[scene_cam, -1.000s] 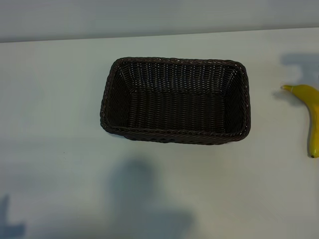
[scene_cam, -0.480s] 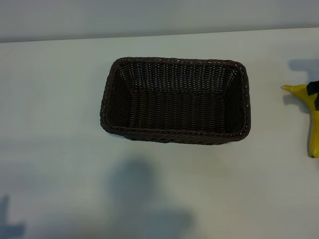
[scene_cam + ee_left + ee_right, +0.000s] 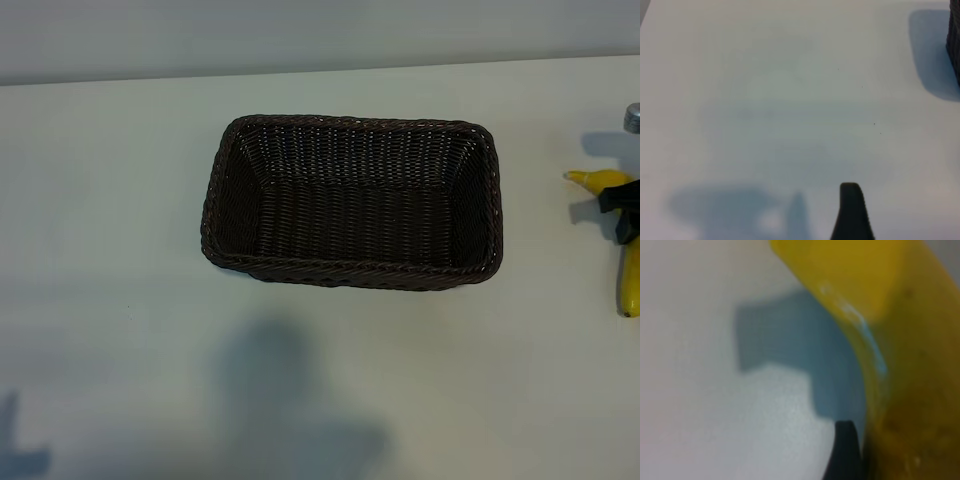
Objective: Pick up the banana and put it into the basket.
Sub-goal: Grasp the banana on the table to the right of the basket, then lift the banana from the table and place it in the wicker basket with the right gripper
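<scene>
The right claw (image 3: 628, 212) has come down over the smooth, bright-yellow curved banana (image 3: 628, 285) at the white counter's (image 3: 120, 200) right edge, jaws spread wide and gripping nothing yet; closing looks next. A second ago only its shadow lay there. The dark-brown woven wicker basket (image 3: 352, 273) sits mid-counter, empty. The left claw (image 3: 852, 212) stays parked, open.

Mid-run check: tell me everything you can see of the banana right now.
The banana is one smooth, bright-yellow, curved fruit lying flat on the white table, well right of the basket and partly cut off by the exterior view's right edge. Its short stem tip points toward the basket. The right gripper stands open over its upper part, one dark finger down beside its skin; contact cannot be confirmed. It looks unlifted. A faint glossy streak runs along its curve.
</scene>
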